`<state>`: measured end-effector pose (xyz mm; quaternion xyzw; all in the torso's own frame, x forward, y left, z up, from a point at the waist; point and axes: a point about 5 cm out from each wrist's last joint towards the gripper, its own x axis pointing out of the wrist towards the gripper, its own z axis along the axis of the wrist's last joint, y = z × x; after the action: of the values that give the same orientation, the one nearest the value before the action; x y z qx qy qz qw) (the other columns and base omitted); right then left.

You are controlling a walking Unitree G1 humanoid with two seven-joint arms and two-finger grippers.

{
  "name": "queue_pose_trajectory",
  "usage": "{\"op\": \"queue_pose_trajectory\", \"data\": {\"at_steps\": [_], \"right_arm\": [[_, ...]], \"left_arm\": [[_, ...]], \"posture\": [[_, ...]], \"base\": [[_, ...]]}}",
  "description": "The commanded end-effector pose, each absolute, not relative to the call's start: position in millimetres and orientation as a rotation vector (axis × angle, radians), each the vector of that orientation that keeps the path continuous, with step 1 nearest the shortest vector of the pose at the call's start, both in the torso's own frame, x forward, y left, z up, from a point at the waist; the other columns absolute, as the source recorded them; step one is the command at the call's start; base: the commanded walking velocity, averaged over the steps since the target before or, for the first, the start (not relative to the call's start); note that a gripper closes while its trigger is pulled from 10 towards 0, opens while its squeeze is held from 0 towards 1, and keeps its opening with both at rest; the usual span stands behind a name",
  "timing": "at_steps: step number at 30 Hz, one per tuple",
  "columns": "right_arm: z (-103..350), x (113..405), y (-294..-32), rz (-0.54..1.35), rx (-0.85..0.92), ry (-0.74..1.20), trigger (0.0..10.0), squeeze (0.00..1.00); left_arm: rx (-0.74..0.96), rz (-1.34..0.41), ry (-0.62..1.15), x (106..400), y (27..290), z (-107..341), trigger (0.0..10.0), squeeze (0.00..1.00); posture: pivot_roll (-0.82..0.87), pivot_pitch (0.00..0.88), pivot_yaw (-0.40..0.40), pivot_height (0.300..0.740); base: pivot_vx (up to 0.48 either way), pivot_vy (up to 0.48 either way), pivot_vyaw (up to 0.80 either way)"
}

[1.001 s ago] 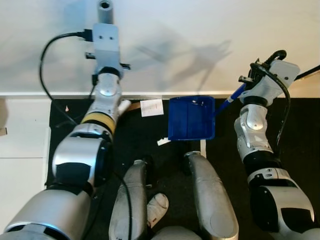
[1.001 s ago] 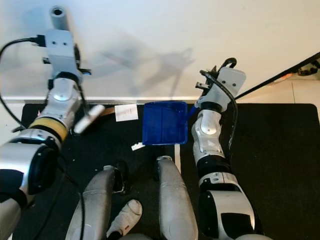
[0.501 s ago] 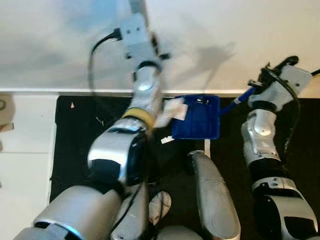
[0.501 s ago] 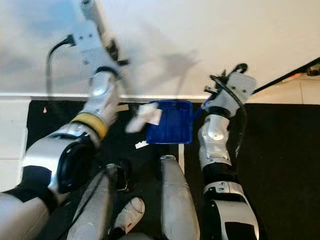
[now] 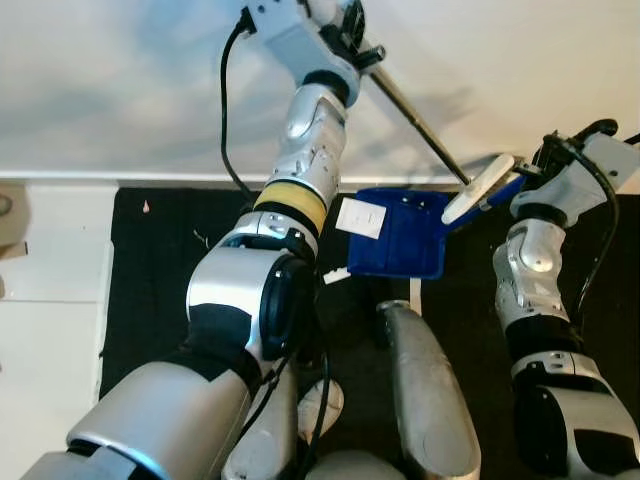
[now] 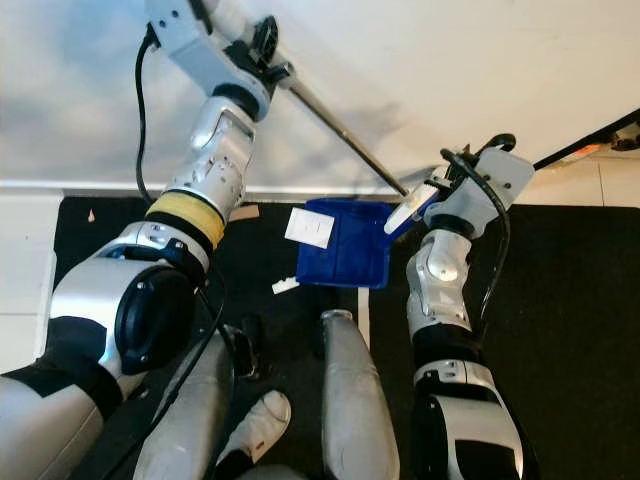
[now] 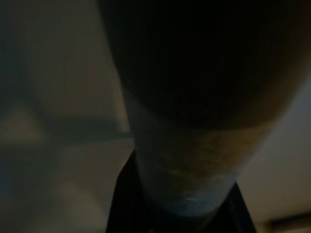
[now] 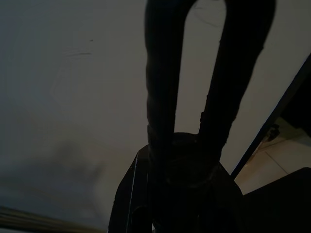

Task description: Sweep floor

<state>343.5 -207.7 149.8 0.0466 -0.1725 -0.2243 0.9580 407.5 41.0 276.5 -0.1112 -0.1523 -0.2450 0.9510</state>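
A blue dustpan point(image 5: 405, 240) lies on the black mat point(image 5: 170, 260) by the wall. My right gripper point(image 6: 452, 172) is shut on its handle; the right wrist view has both black fingers point(image 8: 163, 73) clasped round a dark shaft. My left gripper point(image 5: 348, 22) is raised high against the wall, shut on a broom's metal pole point(image 5: 420, 125). The white brush head point(image 5: 478, 188) hovers over the pan's right end, close to the handle. A white paper slip point(image 5: 360, 217) rests on the pan's left lip. A small white scrap point(image 5: 335, 275) lies on the mat just in front.
A white wall point(image 5: 120, 90) and baseboard run along the mat's far edge. Pale tiles point(image 5: 50, 270) border the mat on the left. A black rod point(image 6: 590, 135) slants down at the far right. My own legs point(image 5: 420, 390) stand below the dustpan.
My left arm swung the broom rightward and rose; the brush head crossed from left of the dustpan to its right end. The paper slip moved onto the pan's lip.
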Motion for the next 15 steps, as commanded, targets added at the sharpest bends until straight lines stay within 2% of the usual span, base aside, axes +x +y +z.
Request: {"op": "queue_pose_trajectory", "data": {"at_steps": [1,3,4,6,7,8,11,15], "right_arm": [[118,334,-209,-0.462,0.077,-0.222,10.0,0.0],[116,334,-209,-0.46,0.081,-0.216,10.0,0.0],[115,333,-208,-0.46,0.082,-0.212,10.0,0.0],[114,333,-208,-0.459,0.082,-0.21,10.0,0.0],[113,333,-208,-0.461,0.083,-0.207,10.0,0.0],[113,333,-208,-0.461,0.083,-0.207,10.0,0.0],[113,333,-208,-0.463,0.085,-0.207,10.0,0.0],[115,333,-207,-0.46,0.087,-0.215,10.0,0.0]], "left_arm": [[0.028,-0.486,-0.384,410,80,283,10.0,0.0],[0.111,-0.454,-0.369,412,108,280,10.0,0.0],[0.207,-0.445,-0.348,412,121,276,10.0,0.0],[0.274,-0.441,-0.332,412,128,273,10.0,0.0],[0.42,-0.427,-0.281,411,145,264,10.0,0.0],[0.42,-0.427,-0.281,411,145,264,10.0,0.0],[0.536,-0.291,-0.285,409,171,258,10.0,0.0],[0.451,-0.094,-0.315,406,190,242,10.0,0.0]], "posture": [[-0.06,0.464,-0.005,0.74],[-0.06,0.464,-0.006,0.74],[-0.06,0.466,-0.003,0.74],[-0.06,0.466,-0.003,0.74],[-0.06,0.466,-0.001,0.74],[-0.06,0.466,-0.001,0.74],[-0.06,0.466,0.0,0.74],[-0.07,0.487,-0.01,0.74]], "base": [[0.0,0.0,0.0],[0.0,0.0,0.0],[0.0,0.0,0.0],[0.0,0.0,0.0],[0.0,0.0,0.0],[0.0,0.0,0.0],[0.0,0.0,0.0],[0.0,0.0,0.0]]}}
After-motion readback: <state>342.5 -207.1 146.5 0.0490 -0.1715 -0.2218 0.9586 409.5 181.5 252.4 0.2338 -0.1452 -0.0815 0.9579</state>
